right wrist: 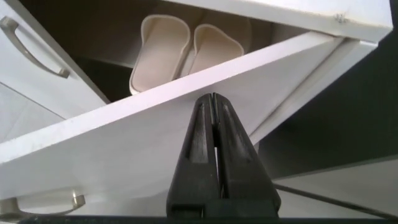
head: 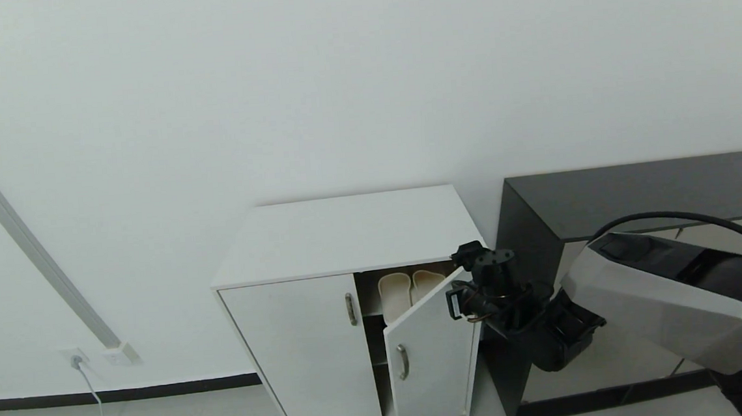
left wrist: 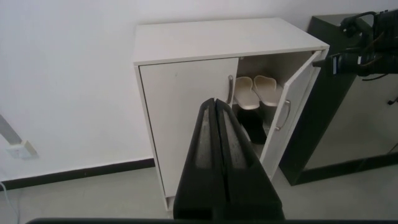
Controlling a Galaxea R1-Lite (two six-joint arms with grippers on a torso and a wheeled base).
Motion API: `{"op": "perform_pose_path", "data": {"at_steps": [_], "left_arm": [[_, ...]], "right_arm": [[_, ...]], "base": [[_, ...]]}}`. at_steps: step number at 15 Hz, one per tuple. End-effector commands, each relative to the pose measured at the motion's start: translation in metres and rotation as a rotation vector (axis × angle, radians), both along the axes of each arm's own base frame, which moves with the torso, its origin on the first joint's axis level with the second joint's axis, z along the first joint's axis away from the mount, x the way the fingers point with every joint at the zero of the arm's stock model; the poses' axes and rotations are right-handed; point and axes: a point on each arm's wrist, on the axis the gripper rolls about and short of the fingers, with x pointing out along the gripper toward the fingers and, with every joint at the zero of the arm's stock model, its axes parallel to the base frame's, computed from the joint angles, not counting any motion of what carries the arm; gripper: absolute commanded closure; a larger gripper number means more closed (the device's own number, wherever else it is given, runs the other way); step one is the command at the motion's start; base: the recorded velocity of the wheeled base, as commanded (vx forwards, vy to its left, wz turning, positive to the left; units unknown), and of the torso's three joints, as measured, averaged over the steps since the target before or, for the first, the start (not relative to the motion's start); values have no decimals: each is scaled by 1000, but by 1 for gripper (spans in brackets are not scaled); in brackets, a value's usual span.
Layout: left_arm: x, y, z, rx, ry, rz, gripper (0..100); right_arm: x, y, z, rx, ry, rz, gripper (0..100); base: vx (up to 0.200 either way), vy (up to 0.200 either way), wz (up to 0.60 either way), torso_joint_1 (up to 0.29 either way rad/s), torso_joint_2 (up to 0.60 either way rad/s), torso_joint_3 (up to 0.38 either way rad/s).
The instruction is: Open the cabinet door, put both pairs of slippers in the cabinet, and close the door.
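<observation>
The white cabinet [head: 347, 236] stands against the wall, its left door [head: 302, 350] closed and its right door [head: 430, 354] swung partly open. A cream pair of slippers [head: 409, 290] lies on the upper shelf inside, the same slippers [right wrist: 186, 50] seen past the door's top edge. A dark shape [left wrist: 252, 127] sits on the shelf below. My right gripper [head: 464, 255] is shut, its tips [right wrist: 213, 99] at the outer face of the open door near its top corner. My left gripper [left wrist: 214, 102] is shut and holds nothing, well back from the cabinet front.
A black sideboard [head: 638, 196] with a mirrored front stands a small gap away from the cabinet's right side, just behind the open door. A wall socket with a cable [head: 78, 362] and a slanted grey strip [head: 21, 245] are on the wall to the left.
</observation>
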Motion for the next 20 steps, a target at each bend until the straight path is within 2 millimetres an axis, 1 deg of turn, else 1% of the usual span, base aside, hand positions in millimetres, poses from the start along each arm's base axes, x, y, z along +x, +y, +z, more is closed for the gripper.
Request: {"op": "perform_pose_path", "data": {"at_steps": [1, 6, 13, 16, 19, 20], "left_arm": [[0, 0, 0, -1, 2, 0, 100], [0, 0, 0, -1, 0, 0, 100], [0, 0, 0, 1, 2, 0, 100], [0, 0, 0, 1, 2, -2, 100], [0, 0, 0, 1, 2, -2, 100], [0, 0, 0, 1, 2, -2, 100]], "right_arm": [[5, 2, -3, 4, -6, -1, 100], [15, 9, -12, 12, -19, -1, 100], [24, 11, -12, 16, -27, -7, 100], [29, 9, -10, 19, -31, -16, 100], [34, 7, -13, 20, -34, -24, 100], [38, 6, -11, 23, -41, -29, 100]], "base": [[0, 0, 0, 0, 0, 0], [0, 0, 0, 0, 0, 0], [0, 0, 0, 0, 0, 0], [0, 0, 0, 0, 0, 0], [0, 0, 0, 0, 0, 0], [0, 0, 0, 0, 0, 0]]}}
